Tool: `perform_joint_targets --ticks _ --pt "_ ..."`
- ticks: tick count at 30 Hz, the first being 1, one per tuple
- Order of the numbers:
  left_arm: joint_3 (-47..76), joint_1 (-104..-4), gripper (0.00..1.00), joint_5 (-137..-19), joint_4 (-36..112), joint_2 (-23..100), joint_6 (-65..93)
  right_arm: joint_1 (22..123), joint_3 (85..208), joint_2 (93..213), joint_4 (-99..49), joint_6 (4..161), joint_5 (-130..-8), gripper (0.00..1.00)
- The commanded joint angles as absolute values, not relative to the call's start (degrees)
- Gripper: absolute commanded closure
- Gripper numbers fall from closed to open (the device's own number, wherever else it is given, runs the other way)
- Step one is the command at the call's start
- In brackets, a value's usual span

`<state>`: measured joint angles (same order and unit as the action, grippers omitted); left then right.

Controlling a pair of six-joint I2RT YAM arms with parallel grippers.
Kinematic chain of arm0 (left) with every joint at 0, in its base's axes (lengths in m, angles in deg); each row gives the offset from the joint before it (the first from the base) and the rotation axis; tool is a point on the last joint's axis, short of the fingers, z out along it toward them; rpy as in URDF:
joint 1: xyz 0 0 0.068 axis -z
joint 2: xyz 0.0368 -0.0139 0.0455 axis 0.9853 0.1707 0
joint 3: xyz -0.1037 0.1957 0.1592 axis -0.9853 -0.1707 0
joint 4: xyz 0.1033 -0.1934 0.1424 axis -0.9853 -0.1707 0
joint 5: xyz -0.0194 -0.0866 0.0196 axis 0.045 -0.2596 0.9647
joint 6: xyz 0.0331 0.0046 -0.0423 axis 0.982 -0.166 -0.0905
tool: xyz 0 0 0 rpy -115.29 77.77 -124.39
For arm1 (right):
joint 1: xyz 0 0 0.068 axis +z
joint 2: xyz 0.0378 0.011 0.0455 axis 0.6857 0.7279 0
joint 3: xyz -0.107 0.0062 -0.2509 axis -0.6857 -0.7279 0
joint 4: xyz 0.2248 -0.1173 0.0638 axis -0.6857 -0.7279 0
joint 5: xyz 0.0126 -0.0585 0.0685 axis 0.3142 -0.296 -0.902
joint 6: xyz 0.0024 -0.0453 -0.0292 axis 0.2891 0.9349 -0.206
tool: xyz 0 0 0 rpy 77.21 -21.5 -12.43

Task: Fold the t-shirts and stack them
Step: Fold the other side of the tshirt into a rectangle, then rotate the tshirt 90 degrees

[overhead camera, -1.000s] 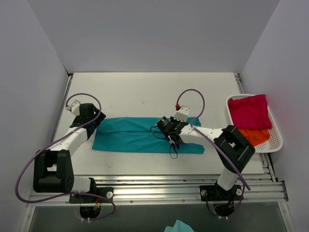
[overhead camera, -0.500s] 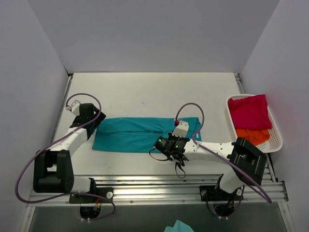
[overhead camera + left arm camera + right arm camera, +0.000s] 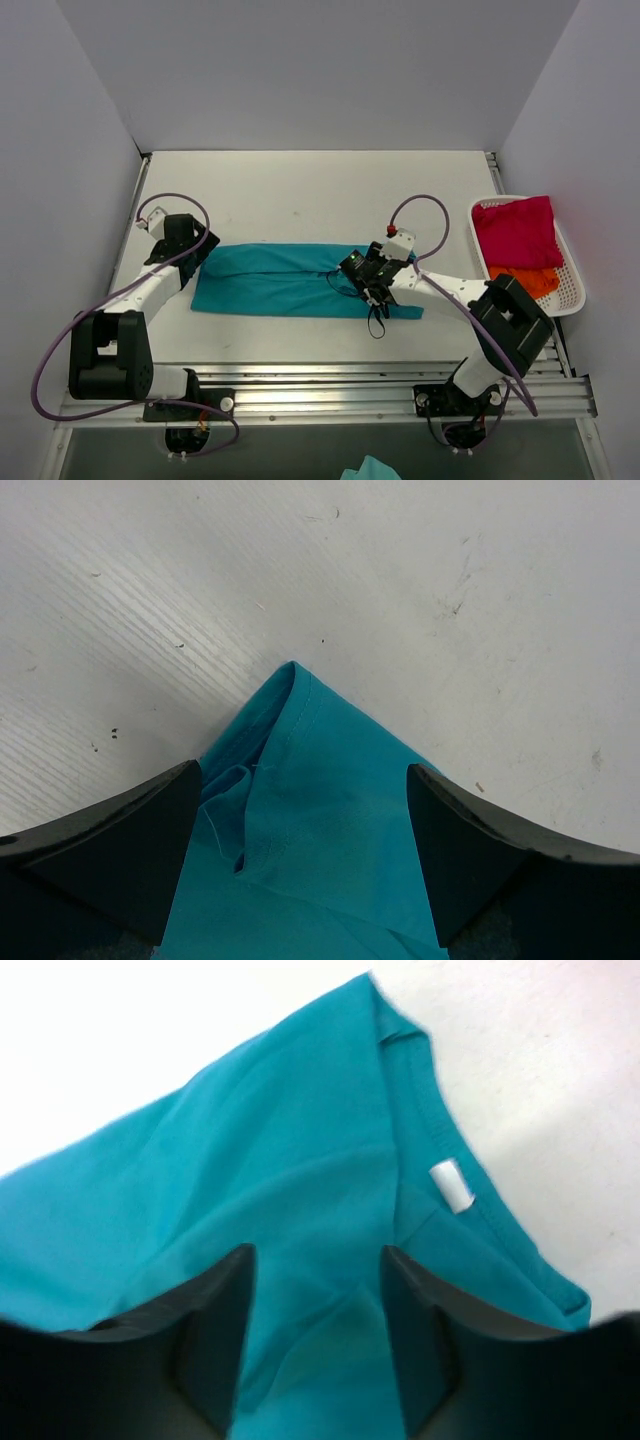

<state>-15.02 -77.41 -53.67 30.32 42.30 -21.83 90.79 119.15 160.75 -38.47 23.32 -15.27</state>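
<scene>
A teal t-shirt (image 3: 290,280) lies on the table as a long flat strip running left to right. My left gripper (image 3: 199,252) is at its left end, open, with the shirt's corner (image 3: 320,780) lying between the fingers (image 3: 120,840). My right gripper (image 3: 361,283) hovers low over the strip's right half, open, with teal cloth (image 3: 280,1160) under the gap between its fingers (image 3: 215,1310). The white neck label (image 3: 450,1185) shows just past it. A crimson-magenta t-shirt (image 3: 515,230) and an orange t-shirt (image 3: 527,281) lie bunched in the basket.
The white slotted basket (image 3: 572,290) stands at the table's right edge. The white table (image 3: 300,190) stretches behind the shirt to the back wall. Side walls close in left and right. A scrap of teal cloth (image 3: 368,468) shows below the front rail.
My right gripper has gone from shut to open and let go of the teal cloth. It swung to the near left, then back right; the shirt's right end lies flat again. The left arm stayed still.
</scene>
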Motion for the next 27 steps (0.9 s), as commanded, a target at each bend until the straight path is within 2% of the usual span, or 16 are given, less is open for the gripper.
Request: perform_joint_targets --ticks 1,10,12,13,14,17,24,27 --pt "-14.5 -77.9 0.08 -54.1 33.7 41.5 -20.9 88.1 117.9 162.1 -32.3 29.6 -16.9 0.45" --pt "-14.7 -78.1 0.08 -55.2 34.5 41.6 -20.8 86.6 118.7 173.0 -25.3 30.9 -27.3 0.44" --pt "-15.0 -78.2 0.08 -55.3 34.7 41.4 -20.8 86.3 117.7 174.9 -22.1 31.1 -30.5 0.48" --pt "-15.2 -78.3 0.08 -55.5 34.8 41.3 -20.8 85.9 117.4 176.9 -19.6 31.3 -31.7 0.53" --pt "-15.3 -78.5 0.08 -55.9 34.9 41.0 -20.8 85.5 117.2 177.9 -18.4 31.6 -32.9 0.69" --pt "-15.8 -78.6 0.08 -56.3 34.8 40.6 -20.8 83.3 117.3 181.0 -13.3 33.6 -37.9 1.0" --pt "-16.4 -78.8 0.08 -56.4 34.9 39.7 -20.9 81.5 126.8 184.8 -15.8 36.6 -36.9 1.0" --pt "-16.6 -78.9 0.08 -56.2 34.9 39.5 -21.0 80.0 134.7 187.9 -18.5 38.0 -36.5 1.0"
